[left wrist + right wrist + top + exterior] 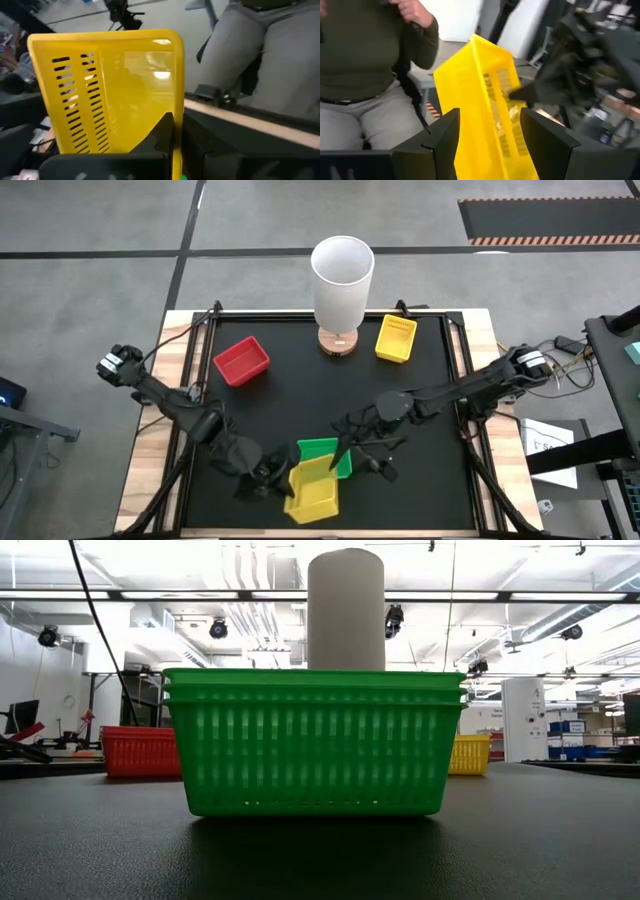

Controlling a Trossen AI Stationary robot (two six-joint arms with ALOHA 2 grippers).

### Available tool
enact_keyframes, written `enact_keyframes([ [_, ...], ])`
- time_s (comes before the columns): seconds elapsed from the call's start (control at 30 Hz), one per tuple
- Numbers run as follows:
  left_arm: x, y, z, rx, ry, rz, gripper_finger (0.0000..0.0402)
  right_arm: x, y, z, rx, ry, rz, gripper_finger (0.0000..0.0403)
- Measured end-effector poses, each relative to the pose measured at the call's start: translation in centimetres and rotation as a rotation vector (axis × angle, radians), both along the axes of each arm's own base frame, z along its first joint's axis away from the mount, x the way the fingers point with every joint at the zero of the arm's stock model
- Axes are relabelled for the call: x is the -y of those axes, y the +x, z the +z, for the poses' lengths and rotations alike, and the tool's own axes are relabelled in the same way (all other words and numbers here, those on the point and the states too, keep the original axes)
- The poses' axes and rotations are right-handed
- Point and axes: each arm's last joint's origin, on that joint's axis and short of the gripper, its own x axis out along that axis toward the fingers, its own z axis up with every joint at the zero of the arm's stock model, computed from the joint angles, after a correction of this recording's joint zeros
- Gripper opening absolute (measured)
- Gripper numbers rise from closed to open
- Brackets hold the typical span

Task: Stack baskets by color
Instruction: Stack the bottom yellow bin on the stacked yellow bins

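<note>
High view, lower centre: left end effector (268,477) clamped on tilted yellow basket (313,488); right end effector (362,448) spread apart, just beside it.

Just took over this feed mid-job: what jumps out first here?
The yellow basket at the table's near edge, clamped on its rim by the left gripper, with the right gripper open around its wall. It is held above the green baskets; a tall white cylinder stands at the far edge.
</note>
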Motion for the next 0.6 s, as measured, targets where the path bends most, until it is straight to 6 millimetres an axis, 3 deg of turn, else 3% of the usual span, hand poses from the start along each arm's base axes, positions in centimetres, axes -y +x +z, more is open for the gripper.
enact_keyframes([
  [0.33,-1.8,1.4,-0.1,0.007,-0.008,0.007,0.0000,0.2,3.1,-0.4,-0.045,0.000,0.236,0.0185],
  [0.6,-2.1,1.6,-0.4,-0.007,-0.015,0.012,0.0003,0.1,3.1,-0.4,0.001,-0.100,0.267,0.0065],
])
